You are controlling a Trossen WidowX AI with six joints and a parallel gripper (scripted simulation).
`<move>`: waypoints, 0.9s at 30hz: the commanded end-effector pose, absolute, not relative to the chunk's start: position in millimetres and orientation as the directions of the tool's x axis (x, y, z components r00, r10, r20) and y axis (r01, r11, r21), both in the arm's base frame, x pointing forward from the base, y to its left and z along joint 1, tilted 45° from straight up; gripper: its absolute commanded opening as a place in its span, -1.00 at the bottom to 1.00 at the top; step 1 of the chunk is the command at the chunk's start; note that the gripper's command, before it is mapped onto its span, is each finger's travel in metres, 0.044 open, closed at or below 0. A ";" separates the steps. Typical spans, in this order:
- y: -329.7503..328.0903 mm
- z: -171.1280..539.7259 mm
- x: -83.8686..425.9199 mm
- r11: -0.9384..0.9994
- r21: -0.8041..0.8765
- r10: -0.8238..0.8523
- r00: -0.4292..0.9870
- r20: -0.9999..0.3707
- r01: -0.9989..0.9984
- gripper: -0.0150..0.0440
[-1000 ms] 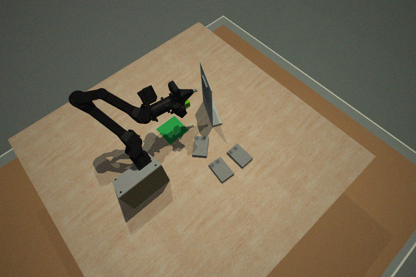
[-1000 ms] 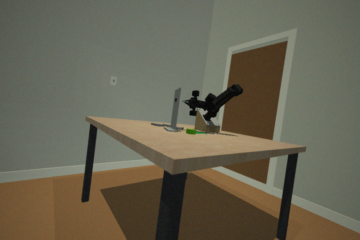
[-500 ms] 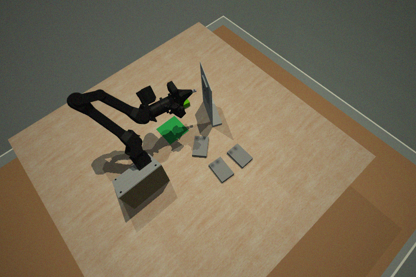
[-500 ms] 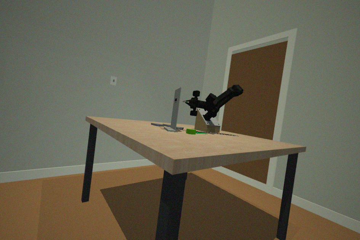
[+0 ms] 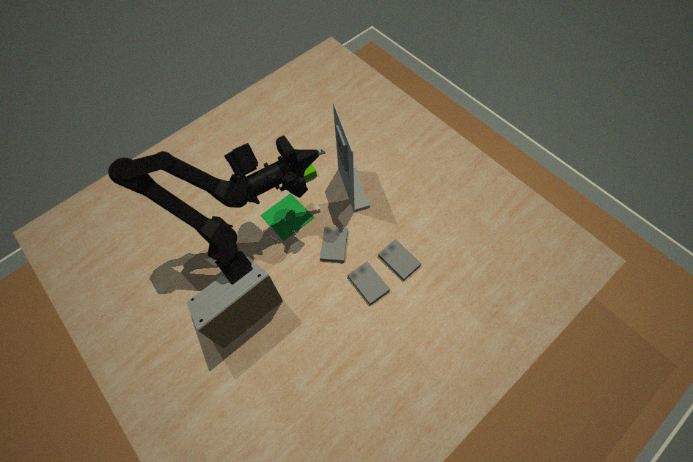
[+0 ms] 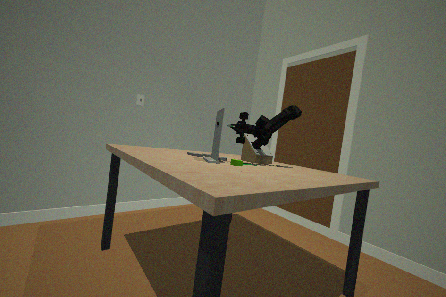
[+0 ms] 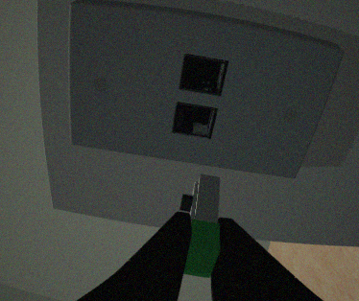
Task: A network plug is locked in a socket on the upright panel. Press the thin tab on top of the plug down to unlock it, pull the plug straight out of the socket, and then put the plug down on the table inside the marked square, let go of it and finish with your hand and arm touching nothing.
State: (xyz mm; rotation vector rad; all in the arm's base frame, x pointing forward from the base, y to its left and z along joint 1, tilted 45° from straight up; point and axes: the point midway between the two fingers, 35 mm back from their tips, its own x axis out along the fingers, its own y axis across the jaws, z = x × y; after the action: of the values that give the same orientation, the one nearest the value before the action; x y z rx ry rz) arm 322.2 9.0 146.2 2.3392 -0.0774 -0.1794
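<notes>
The black parallel-jaw gripper [image 5: 317,152] [image 6: 231,126] [image 7: 200,227] grips the green-and-grey network plug [image 5: 322,152] [image 6: 228,125] [image 7: 208,198] by its body, nose toward the grey upright panel [image 5: 344,158] [image 6: 218,136] [image 7: 128,115], at six o'clock below its sockets in the wrist view, presumably after a straight pull.

Square [image 5: 287,216] lies between arm base [image 5: 192,311] [image 6: 247,153] and panel [image 5: 343,160] [image 6: 217,136] (flat)

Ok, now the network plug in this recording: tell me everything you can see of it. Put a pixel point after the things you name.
The network plug [image 5: 322,152] [image 6: 229,125] [image 7: 203,246] has a grey, box-shaped front and a green body, both smooth and matt, plastic by the look; a paler grey piece shows behind the green. Thin light edges run along one side of the front. It is out of the socket, held off the table, its front towards the upright panel [image 5: 342,158] [image 6: 218,135] [image 7: 123,115] with a gap between. The claw [image 5: 315,152] [image 6: 232,126] [image 7: 200,227] is shut on the green part. I cannot make out the tab.
</notes>
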 end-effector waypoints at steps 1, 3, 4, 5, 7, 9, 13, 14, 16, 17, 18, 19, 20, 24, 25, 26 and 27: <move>8.9 147.4 320.6 -0.703 0.711 -0.114 0.988 -0.103 -0.007 -0.49; 9.1 147.6 320.0 -0.703 0.711 -0.114 0.988 -0.103 -0.007 -0.49; 9.2 147.7 319.7 -0.703 0.711 -0.114 0.988 -0.103 -0.007 -0.49; 9.3 147.8 319.4 -0.703 0.711 -0.114 0.988 -0.104 -0.007 -0.49; 9.5 148.0 318.8 -0.703 0.711 -0.114 0.988 -0.104 -0.007 -0.49; 9.7 148.2 318.3 -0.703 0.711 -0.114 0.988 -0.104 -0.007 -0.49; 10.1 148.6 317.1 -0.703 0.711 -0.114 0.988 -0.104 -0.007 -0.49; 10.2 148.7 316.8 -0.703 0.711 -0.114 0.988 -0.104 -0.007 -0.49; 10.4 148.9 316.2 -0.703 0.711 -0.114 0.988 -0.104 -0.006 -0.49; 10.5 149.0 315.9 -0.703 0.711 -0.114 0.988 -0.104 -0.006 -0.49; 10.6 149.1 315.7 -0.703 0.711 -0.114 0.988 -0.104 -0.006 -0.49; 10.7 149.2 315.4 -0.703 0.711 -0.114 0.988 -0.104 -0.006 -0.49; 10.8 149.3 315.1 -0.703 0.711 -0.114 0.988 -0.104 -0.006 -0.49; 11.2 149.6 314.0 -0.703 0.711 -0.114 0.988 -0.104 -0.006 -0.49; 11.3 149.7 313.7 -0.703 0.711 -0.114 0.988 -0.104 -0.006 -0.49; 11.4 149.8 313.4 -0.703 0.711 -0.114 0.988 -0.104 -0.006 -0.49; 11.5 149.9 313.2 -0.703 0.711 -0.114 0.988 -0.104 -0.006 -0.49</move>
State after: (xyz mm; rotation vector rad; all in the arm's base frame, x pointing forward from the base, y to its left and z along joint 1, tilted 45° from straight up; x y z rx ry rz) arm 314.4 11.7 148.8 2.3383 -0.0771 -0.1799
